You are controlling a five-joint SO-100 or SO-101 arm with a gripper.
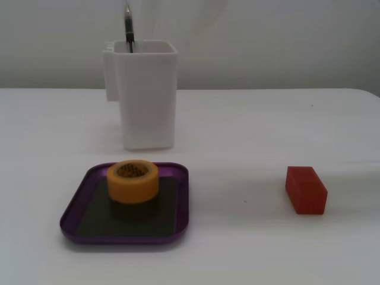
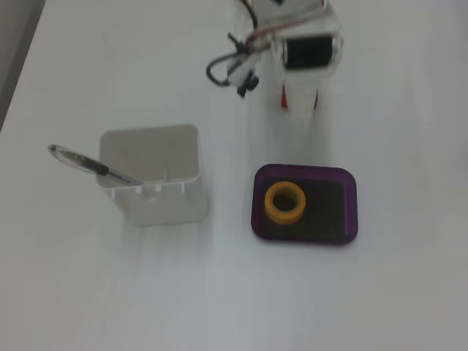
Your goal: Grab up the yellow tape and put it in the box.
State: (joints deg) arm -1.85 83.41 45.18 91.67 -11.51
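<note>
The tape (image 1: 133,181) sits inside the box (image 1: 77,205) — upright on its flat side, hole facing up, toward the back-left of the dark bottom in a fixed view. From above, in a fixed view, the tape (image 2: 285,202) lies in the left half of the box (image 2: 351,212), with bare dark floor to its right.

Behind the box in a fixed view stands a tall white container (image 1: 146,95) with a pen (image 1: 128,27) sticking out of it; from above the container (image 2: 153,183) is left of the box and well apart from it, the pen (image 2: 91,164) leaning over its left rim. A red block (image 1: 306,189) lies on the white bench (image 1: 249,136), well to the right of the box.

The arm (image 2: 303,55) shows at the top of a fixed view, above the box, with dark cables beside it. Its end effector is washed out against the bench — it is open only a little. Nothing touches the tape.
</note>
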